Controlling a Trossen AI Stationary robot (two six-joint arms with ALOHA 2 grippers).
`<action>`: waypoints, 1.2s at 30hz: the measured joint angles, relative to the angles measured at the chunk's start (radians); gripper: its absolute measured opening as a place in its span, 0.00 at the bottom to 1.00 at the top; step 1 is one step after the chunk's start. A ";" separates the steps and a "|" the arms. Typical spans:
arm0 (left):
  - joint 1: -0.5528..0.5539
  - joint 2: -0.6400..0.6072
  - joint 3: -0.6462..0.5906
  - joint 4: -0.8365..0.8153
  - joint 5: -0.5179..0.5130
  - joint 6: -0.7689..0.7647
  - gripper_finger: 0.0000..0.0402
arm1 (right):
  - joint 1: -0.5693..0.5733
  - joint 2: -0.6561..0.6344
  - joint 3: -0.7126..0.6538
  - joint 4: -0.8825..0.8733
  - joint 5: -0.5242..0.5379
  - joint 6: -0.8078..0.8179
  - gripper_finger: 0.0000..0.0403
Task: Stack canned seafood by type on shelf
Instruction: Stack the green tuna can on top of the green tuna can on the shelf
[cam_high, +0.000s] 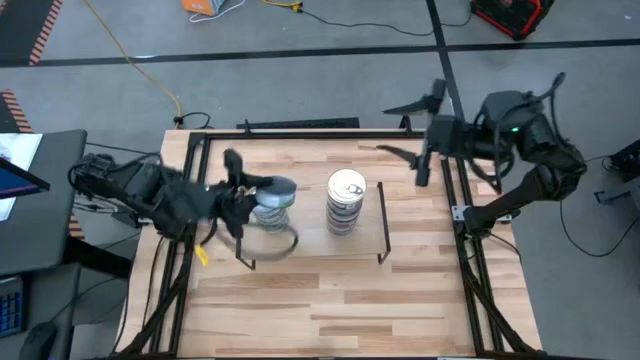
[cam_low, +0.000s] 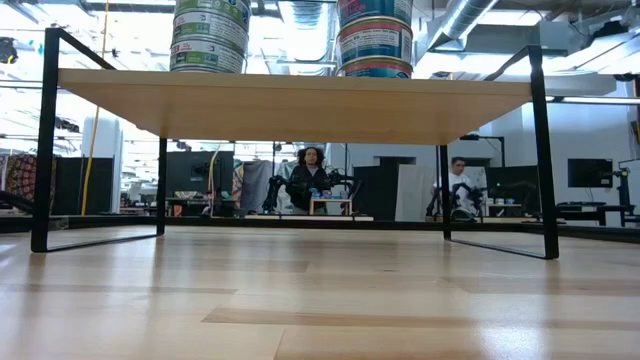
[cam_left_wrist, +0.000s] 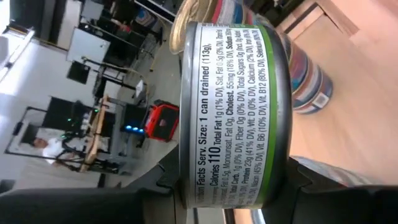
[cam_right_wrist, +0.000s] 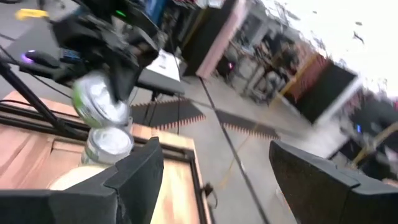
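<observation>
The shelf (cam_high: 310, 170), a low rack with a light wooden top on thin black legs, stands mid-table. Two stacks of canned seafood rest on it: one with green-banded labels (cam_low: 210, 35) toward the table's left, one with a silver-gold lid (cam_high: 346, 190) toward the right. My left gripper (cam_high: 255, 195) is shut on one more tin (cam_left_wrist: 236, 106) and holds it over the left stack (cam_right_wrist: 109, 146). My right gripper (cam_high: 412, 128) hangs open and empty above the table's far right corner, clear of the shelf. My left gripper pinches the tin between its two fingers, one on each flat face (cam_left_wrist: 186, 180), so the green-banded label wall shows between them. The fingers come nearly level from the table's left. The tin (cam_right_wrist: 99, 102) is tilted and sits right above the stack; whether it touches, I cannot tell.
The black frame rails (cam_high: 455, 200) run along the table's edges. Bare wooden tabletop (cam_high: 330, 300) lies in front of the shelf and under it (cam_low: 320, 270). People sit in the room beyond the table (cam_low: 310, 175).
</observation>
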 joint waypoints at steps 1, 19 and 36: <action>-0.028 0.002 0.000 -0.010 -0.033 -0.016 0.32 | 0.000 -0.010 0.000 -0.021 0.010 0.028 0.81; -0.069 0.013 -0.042 -0.334 -0.221 -0.439 0.34 | 0.052 0.004 -0.004 -0.187 0.049 0.345 0.80; -0.048 0.013 -0.160 -0.251 -0.158 -0.415 0.34 | 0.176 0.024 -0.005 -0.267 0.199 0.430 0.80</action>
